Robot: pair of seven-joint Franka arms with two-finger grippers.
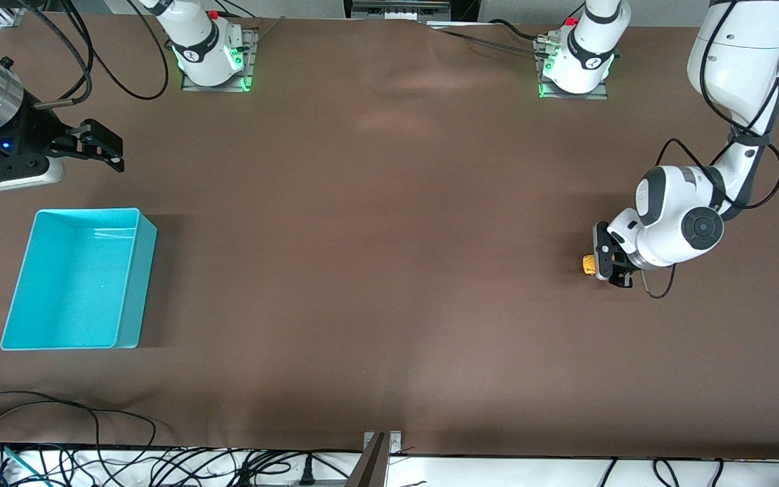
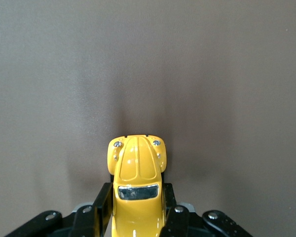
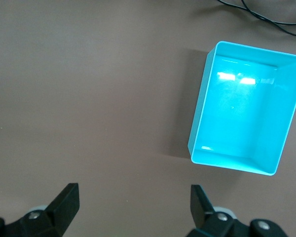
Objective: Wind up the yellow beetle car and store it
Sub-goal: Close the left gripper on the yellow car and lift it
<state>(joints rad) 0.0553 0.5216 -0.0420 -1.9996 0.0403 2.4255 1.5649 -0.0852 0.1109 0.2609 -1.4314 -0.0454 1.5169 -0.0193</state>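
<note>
The yellow beetle car (image 2: 137,185) sits pinched between the black fingers (image 2: 99,207) of the left end effector (image 1: 607,262) down at the left arm's end of the brown tabletop (image 1: 389,270), its glossy rounded hood and little dark windshield poking out past the fingertips. The right end effector (image 1: 95,145) just hangs over the tabletop at the right arm's end with its fingers spread wide and nothing in them. The turquoise bin (image 1: 126,297), a smooth plastic rectangle with tall walls, sits nearer the front camera than that spot and well apart from the car.
</note>
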